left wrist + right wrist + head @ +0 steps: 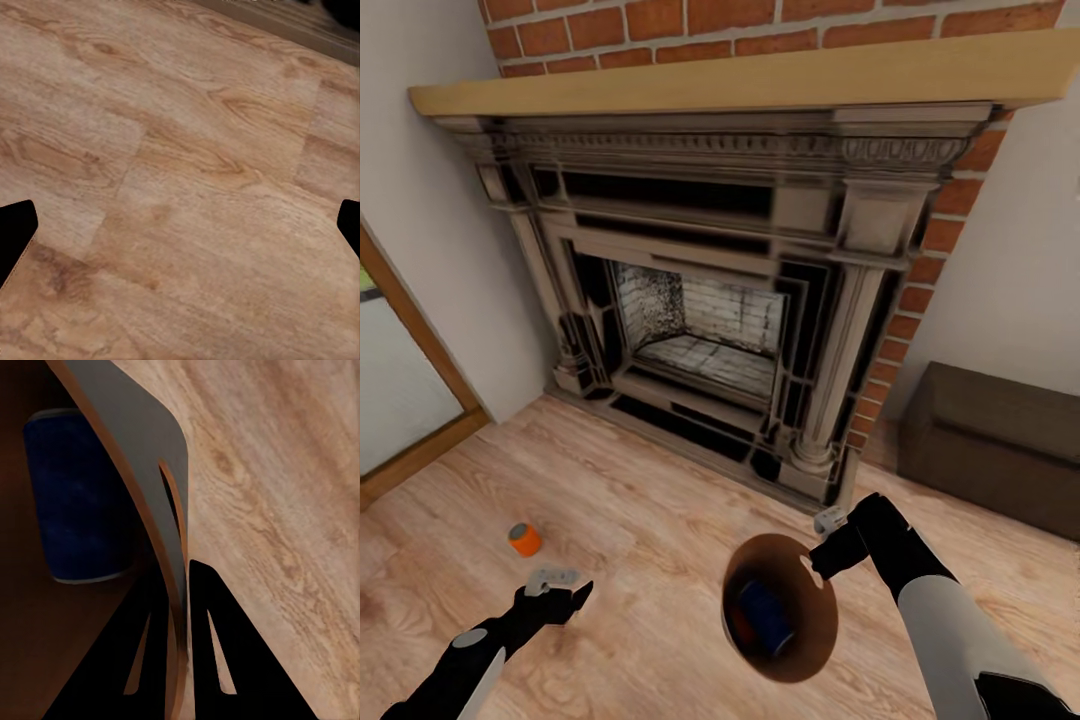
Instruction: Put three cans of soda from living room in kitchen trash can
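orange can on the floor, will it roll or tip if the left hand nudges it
The orange can seems to stand upright on the wood floor, so a low nudge would probably slide it; a high one could tip it. Once down, its round body would likely roll. The open left hand hovers nearby.

L arm low, left gripper [560,590] w/ fingers spread wide. R arm forward, right gripper [822,553] pinched on bin wall [154,457].

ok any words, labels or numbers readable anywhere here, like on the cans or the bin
None can be read.
Blue can inside the bin: plain dark side, no lettering visible.
Orange can on the floor: too small to tell.
Bin, fireplace, brown box: no text or signs.
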Tool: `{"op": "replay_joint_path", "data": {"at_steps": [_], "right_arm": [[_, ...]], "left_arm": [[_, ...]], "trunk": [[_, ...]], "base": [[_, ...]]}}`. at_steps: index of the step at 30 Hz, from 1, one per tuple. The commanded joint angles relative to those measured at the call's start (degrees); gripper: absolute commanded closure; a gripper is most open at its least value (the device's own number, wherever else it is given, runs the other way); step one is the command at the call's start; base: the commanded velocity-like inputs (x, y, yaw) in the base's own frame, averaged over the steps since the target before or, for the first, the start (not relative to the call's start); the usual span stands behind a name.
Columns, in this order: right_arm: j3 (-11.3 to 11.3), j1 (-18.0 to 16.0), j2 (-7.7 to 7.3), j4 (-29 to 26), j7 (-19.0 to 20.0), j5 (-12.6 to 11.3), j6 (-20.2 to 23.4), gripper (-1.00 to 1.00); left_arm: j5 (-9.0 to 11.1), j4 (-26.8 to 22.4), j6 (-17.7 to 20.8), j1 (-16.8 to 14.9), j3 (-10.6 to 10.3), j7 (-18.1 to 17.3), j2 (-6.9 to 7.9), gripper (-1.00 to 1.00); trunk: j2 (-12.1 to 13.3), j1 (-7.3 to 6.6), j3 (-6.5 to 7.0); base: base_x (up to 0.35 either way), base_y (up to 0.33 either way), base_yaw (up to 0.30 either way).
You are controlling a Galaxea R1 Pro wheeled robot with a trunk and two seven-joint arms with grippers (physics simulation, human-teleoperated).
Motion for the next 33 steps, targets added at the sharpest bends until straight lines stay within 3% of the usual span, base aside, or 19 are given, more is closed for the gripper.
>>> {"op": "replay_joint_path", "data": {"at_steps": [1,20,33], "right_arm": [[-0.1,0.0,0.01,0.0,0.4,-0.8,0.7,1.0],[-0.1,0.1,0.24,0.0,0.4,-0.6,0.9,1.0],[-0.1,0.1,0.38,0.0,0.3,-0.6,0.9,1.0]], "left_arm": [[0.0,0.1,0.0,0.0,0.0,-0.1,0.01,-1.0],[0.3,0.3,0.1,0.0,0.1,-0.1,0.06,-1.0],[0.3,0.2,0.1,0.0,0.1,-0.5,0.06,-1.0]], "trunk": [[0.0,0.0,0.01],[0.0,0.0,0.01],[0.0,0.0,0.04]], "base": [[0.176,0.282,-0.248],[0.163,0.286,-0.24],[0.12,0.297,-0.027]]}}
